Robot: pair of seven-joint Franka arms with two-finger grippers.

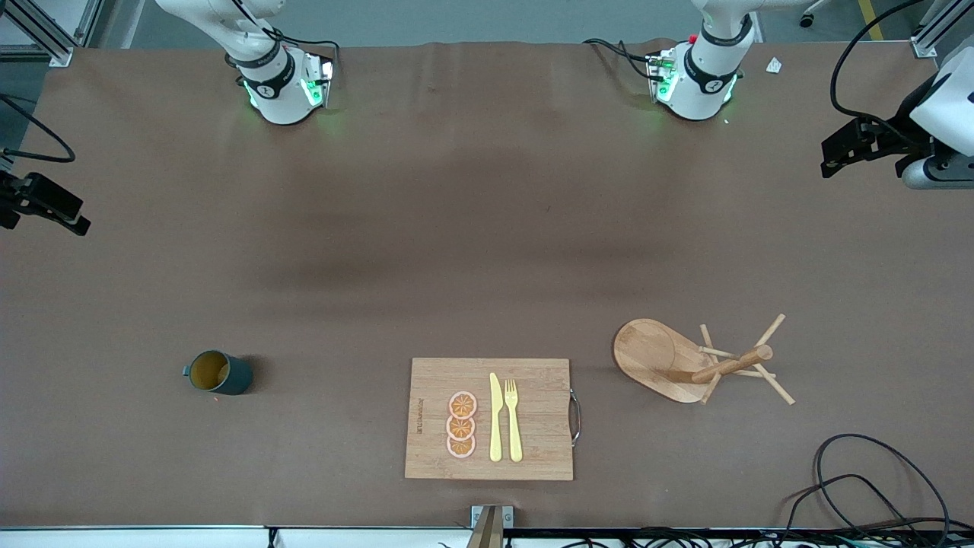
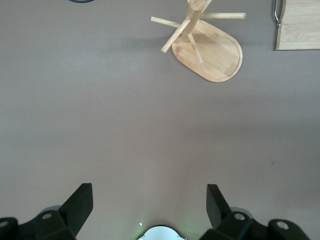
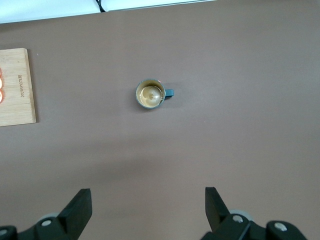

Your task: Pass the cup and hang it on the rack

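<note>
1. At about 8 o'clock on the tabletop (image 1: pixel 487 228), toward the right arm's end, we see the cup (image 1: pixel 219 372) standing upright, its small handle pointing away from the cutting board (image 1: pixel 533 380). Nothing touches it.
2. At 6 o'clock, nearest the front camera, the cutting board carries three orange slices (image 1: pixel 461 425), a yellow knife (image 1: pixel 495 417) and a yellow fork (image 1: pixel 513 418).
3. At about 4 o'clock, toward the left arm's end, the rack (image 1: pixel 662 358) stands on its oval base, pegs bare.
4. The right claw (image 3: pixel 148 212) hangs high over bare tabletop near its own end, fingers spread wide and holding nothing; the cup lies well apart from it.
5. The left claw (image 2: pixel 150 210) waits likewise, spread and empty, with the rack well apart.
6. We judge the task not yet begun. The next move calls for the right claw to descend over the cup and pinch its rim or wall, leaving the handle free for the peg.
</note>
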